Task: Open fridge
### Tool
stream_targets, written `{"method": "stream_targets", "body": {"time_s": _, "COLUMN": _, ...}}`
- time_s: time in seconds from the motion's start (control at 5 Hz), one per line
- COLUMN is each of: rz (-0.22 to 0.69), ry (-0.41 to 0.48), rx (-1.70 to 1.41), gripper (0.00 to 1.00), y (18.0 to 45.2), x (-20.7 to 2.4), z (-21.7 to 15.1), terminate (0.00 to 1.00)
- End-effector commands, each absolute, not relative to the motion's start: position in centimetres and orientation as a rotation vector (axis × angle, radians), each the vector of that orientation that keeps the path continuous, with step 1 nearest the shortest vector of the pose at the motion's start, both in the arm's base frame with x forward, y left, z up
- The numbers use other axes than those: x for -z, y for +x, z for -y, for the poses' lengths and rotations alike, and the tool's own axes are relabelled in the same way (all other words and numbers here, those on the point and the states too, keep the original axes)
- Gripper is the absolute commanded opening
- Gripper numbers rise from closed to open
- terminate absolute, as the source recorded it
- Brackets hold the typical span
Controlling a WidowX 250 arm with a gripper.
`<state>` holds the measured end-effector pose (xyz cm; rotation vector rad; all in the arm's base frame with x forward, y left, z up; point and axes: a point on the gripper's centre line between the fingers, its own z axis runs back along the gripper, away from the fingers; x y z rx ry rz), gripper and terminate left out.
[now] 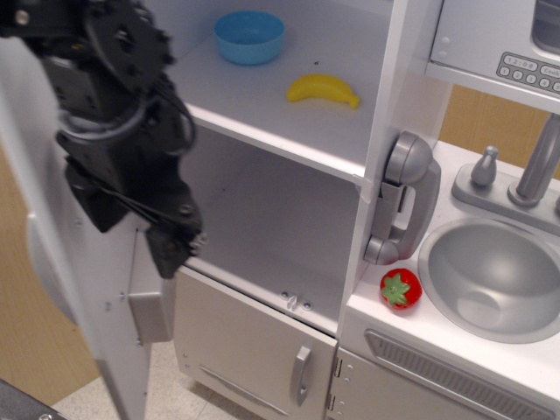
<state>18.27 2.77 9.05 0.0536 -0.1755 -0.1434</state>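
Single view: fridge (289, 219), left of the sink (494, 276), door swung wide at left. Upper shelf: blue bowl (249, 37), banana (324, 89). Black end effector (131, 214) against the door's inner face; finger state cannot be told.

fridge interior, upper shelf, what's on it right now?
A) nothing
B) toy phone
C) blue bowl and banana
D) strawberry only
C: with the fridge door swung wide open, the upper white shelf holds a blue bowl and a banana. The strawberry sits outside on the counter beside the sink, under the toy phone.
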Motion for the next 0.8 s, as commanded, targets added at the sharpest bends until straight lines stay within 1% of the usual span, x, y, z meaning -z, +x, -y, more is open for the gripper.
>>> {"method": "stream_targets", "body": {"time_s": 0.0, "rz": 0.252, "ry": 0.076, "rx": 0.108, "gripper": 1.0, "y": 21.1, "x": -10.5, "z": -8.9, "terminate": 0.0}}
{"method": "stream_targets", "body": {"time_s": 0.2, "rz": 0.316, "ry": 0.099, "rx": 0.037, "gripper": 1.0, "y": 24.3, "x": -10.3, "z": -10.9, "terminate": 0.0}}
{"method": "stream_targets", "body": {"time_s": 0.4, "rz": 0.363, "ry": 0.144, "rx": -0.036, "gripper": 1.0, "y": 26.8, "x": -10.1, "z": -11.3, "terminate": 0.0}}
{"method": "stream_targets", "body": {"time_s": 0.6, "rz": 0.354, "ry": 0.138, "rx": -0.045, "gripper": 1.0, "y": 29.0, "x": -9.8, "z": -11.6, "terminate": 0.0}}
